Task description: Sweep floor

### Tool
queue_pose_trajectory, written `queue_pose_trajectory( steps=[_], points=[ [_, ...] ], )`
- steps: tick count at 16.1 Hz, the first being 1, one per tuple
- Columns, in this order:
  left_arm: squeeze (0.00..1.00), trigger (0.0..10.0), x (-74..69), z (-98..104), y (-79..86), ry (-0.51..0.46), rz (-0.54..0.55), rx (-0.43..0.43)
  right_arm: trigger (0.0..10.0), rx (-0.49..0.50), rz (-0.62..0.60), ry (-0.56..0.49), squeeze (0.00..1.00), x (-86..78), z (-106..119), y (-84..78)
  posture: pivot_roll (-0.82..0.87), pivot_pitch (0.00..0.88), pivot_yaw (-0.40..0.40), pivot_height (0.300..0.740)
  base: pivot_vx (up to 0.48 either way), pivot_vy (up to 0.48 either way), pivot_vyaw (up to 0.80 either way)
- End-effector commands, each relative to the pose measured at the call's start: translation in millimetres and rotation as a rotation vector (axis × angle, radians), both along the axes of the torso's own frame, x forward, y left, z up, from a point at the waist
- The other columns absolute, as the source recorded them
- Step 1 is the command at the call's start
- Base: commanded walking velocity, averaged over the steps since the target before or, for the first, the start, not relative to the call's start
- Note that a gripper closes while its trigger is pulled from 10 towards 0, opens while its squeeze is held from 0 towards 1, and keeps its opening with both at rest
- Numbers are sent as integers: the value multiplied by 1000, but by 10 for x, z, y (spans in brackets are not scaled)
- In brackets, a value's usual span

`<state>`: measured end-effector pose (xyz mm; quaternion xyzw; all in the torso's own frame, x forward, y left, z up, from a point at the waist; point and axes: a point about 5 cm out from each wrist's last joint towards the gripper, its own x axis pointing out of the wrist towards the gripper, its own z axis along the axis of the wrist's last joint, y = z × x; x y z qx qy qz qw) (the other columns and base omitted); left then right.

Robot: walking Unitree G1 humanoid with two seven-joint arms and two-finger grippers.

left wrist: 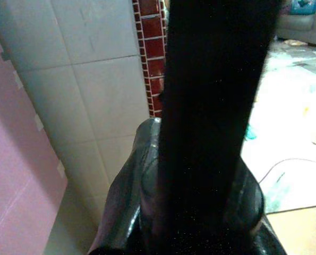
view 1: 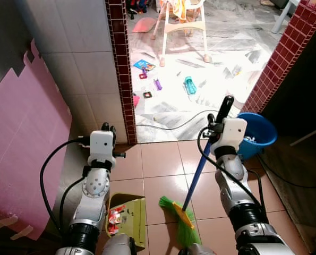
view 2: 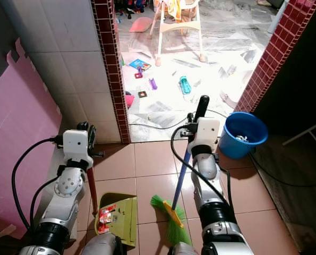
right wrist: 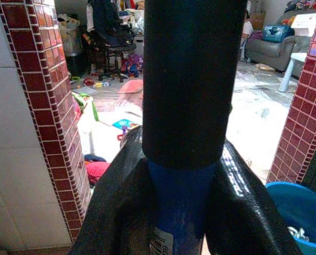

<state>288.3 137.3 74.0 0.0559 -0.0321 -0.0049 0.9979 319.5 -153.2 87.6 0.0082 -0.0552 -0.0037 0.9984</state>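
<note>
One terracotta tiled floor (view 1: 163, 159) runs to a bright, littered marble room beyond two red mosaic pillars (view 1: 120, 64). One blue plastic bucket (view 1: 261, 130) stands beside the right arm. One green-bristled broom (view 1: 181, 215) with blue handle is clamped in the right gripper (view 1: 217, 127). One olive dustpan (view 1: 128, 218) with wrappers has its dark handle clamped in the left gripper (view 1: 105, 130).

Both silver arms raised forward, left end effector (view 2: 86, 129) clamped closed, right end effector (view 2: 196, 119) gripping upright
</note>
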Motion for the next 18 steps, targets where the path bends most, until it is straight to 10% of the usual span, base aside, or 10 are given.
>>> queue_pose_trajectory(
  steps=[1, 18],
  points=[
    [0, 10000, 21, 7, 3, 11, 15, -29, 10000, -25, -2, -12, 0, -7, 27, -45, -38, 0, 0, 740, 0, 0, 0],
    [0, 10000, -11, -16, 1, 26, -2, -29, 10000, -118, -83, 9, 0, -67, -27, -264, -40, 0, 3, 740, -240, 0, 0]
  ],
)
